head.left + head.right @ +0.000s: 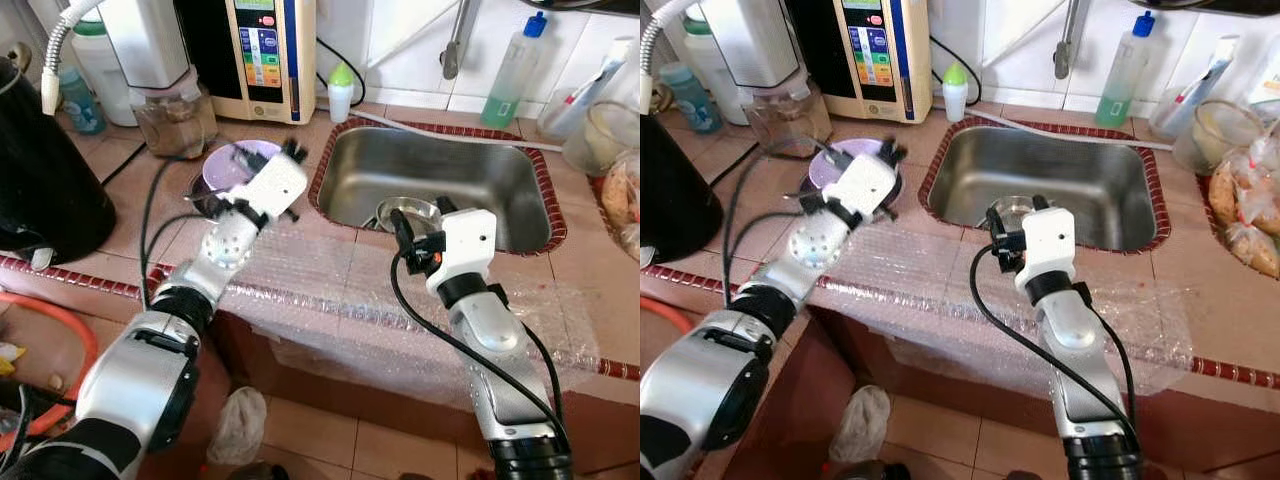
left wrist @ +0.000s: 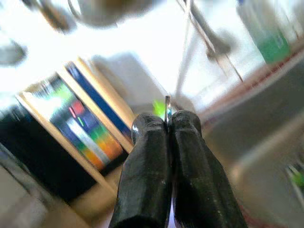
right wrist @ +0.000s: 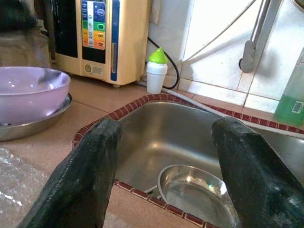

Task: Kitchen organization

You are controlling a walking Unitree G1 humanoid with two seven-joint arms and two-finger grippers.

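A purple bowl (image 1: 232, 166) sits in a steel plate (image 3: 28, 127) on the tiled counter, left of the sink (image 1: 500, 175). My left gripper (image 1: 292, 150) hovers at the bowl's sink-side rim. In the left wrist view its fingers (image 2: 147, 156) are shut on a thin silver metal piece (image 2: 167, 110) seen edge-on; what it is stays unclear. A steel bowl (image 3: 199, 190) lies in the sink near its front wall. My right gripper (image 1: 420, 215) hangs over the sink's front edge just above that bowl, open and holding nothing.
A water ioniser (image 1: 262, 55), a glass jar (image 1: 175, 120) and a black pot (image 1: 40, 170) stand at the back left. A small green-capped bottle (image 1: 341, 92), the faucet (image 1: 455, 45) and a green soap bottle (image 1: 512, 75) line the wall. Bubble wrap (image 1: 340, 280) covers the counter's front edge.
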